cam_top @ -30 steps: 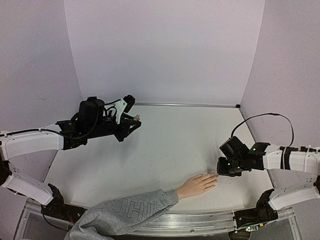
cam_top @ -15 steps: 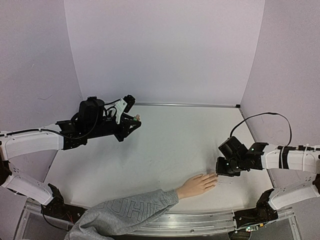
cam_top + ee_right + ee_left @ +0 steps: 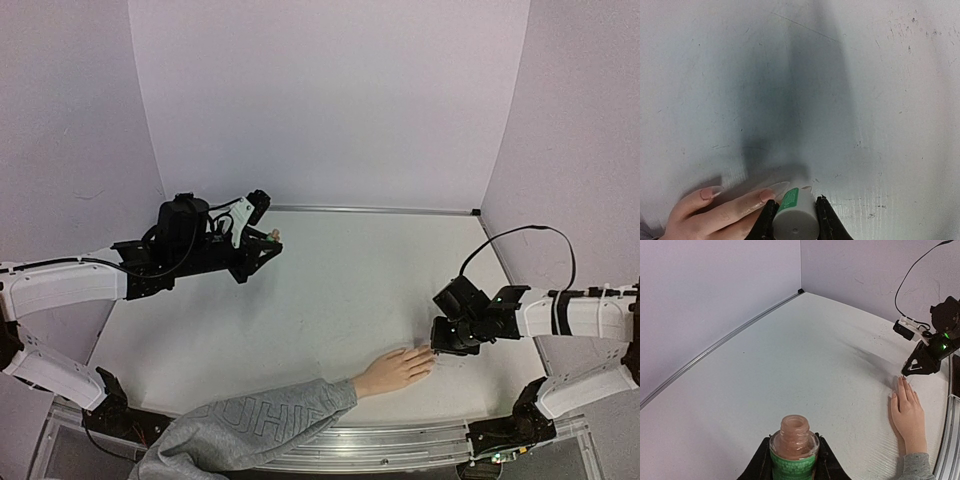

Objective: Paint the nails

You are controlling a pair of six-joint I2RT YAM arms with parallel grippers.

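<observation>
The flesh-coloured mannequin hand [image 3: 393, 371] with a grey sleeve [image 3: 250, 425] lies palm down near the table's front edge, fingers pointing right. Its long pale nails [image 3: 772, 192] show in the right wrist view. My right gripper [image 3: 438, 345] is shut on the white brush cap [image 3: 796, 220] with a green label, held right at the fingertips; the brush tip is hidden under the cap. My left gripper [image 3: 262, 238] is shut on the open pinkish polish bottle [image 3: 794, 442] with a green label, held upright above the table's back left. The hand also shows in the left wrist view [image 3: 908, 412].
The white table [image 3: 340, 290] is enclosed by pale lilac walls [image 3: 330, 100] at the back and sides. A black cable [image 3: 520, 245] loops above the right arm. A metal rail [image 3: 400, 450] runs along the front edge.
My right gripper with the cap has shifted slightly left, closer over the fingertips. The left arm, the bottle and the mannequin hand have not moved.
</observation>
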